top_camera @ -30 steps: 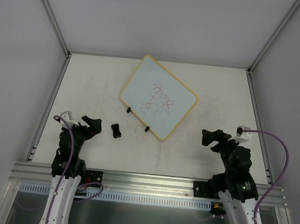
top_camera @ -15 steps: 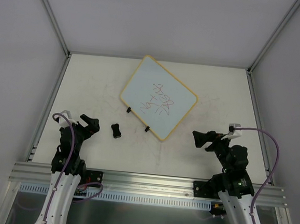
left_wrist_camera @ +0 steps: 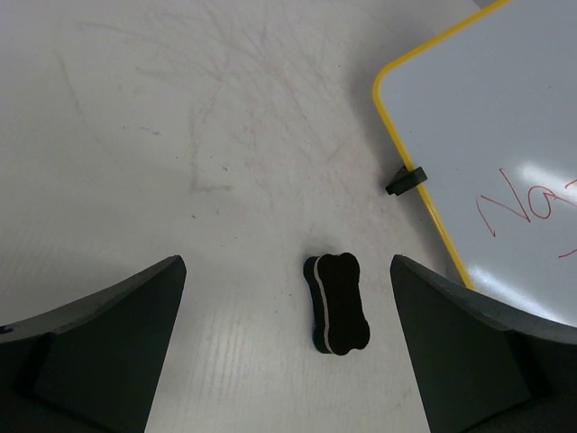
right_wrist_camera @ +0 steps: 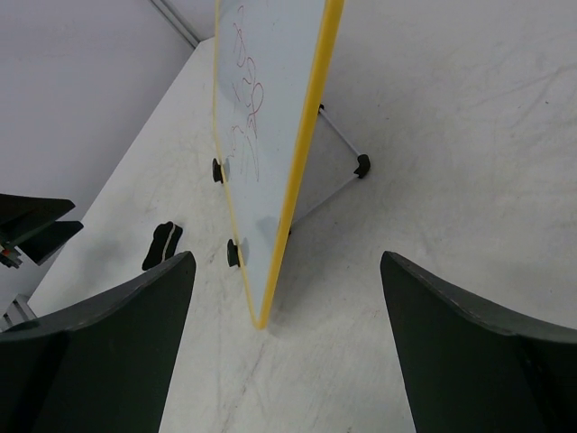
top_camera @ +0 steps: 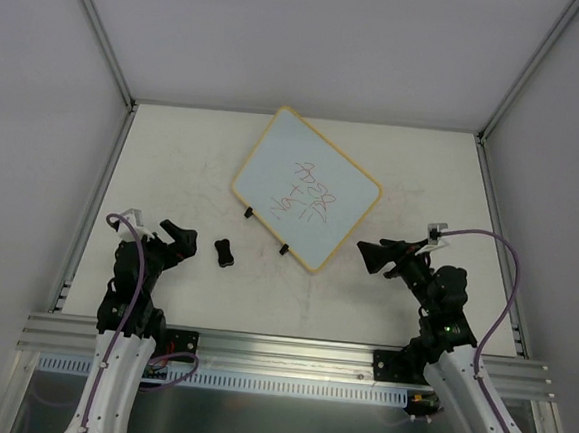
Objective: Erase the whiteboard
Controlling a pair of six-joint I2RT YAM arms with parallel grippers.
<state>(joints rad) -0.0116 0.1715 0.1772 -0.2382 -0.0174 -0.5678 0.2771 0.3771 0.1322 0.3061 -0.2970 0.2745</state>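
The whiteboard [top_camera: 307,189] stands tilted on a stand at the table's middle, with red writing [top_camera: 307,200] on its pale face, a yellow rim and two black clips on its near-left edge. It also shows in the left wrist view [left_wrist_camera: 505,171] and edge-on in the right wrist view [right_wrist_camera: 261,135]. A small black eraser [top_camera: 225,253] lies on the table left of the board, between my left gripper's open jaws in the left wrist view [left_wrist_camera: 338,304]. My left gripper [top_camera: 175,238] is open and empty. My right gripper [top_camera: 375,256] is open and empty, near the board's right corner.
The board's metal stand leg with a black foot [right_wrist_camera: 361,165] rests behind it. Grey walls and aluminium frame rails [top_camera: 92,223] bound the table on the left, right and back. The table top bears faint red smears [left_wrist_camera: 252,108].
My right gripper has moved left and forward toward the whiteboard's right corner. My left gripper has stayed almost still near the eraser.
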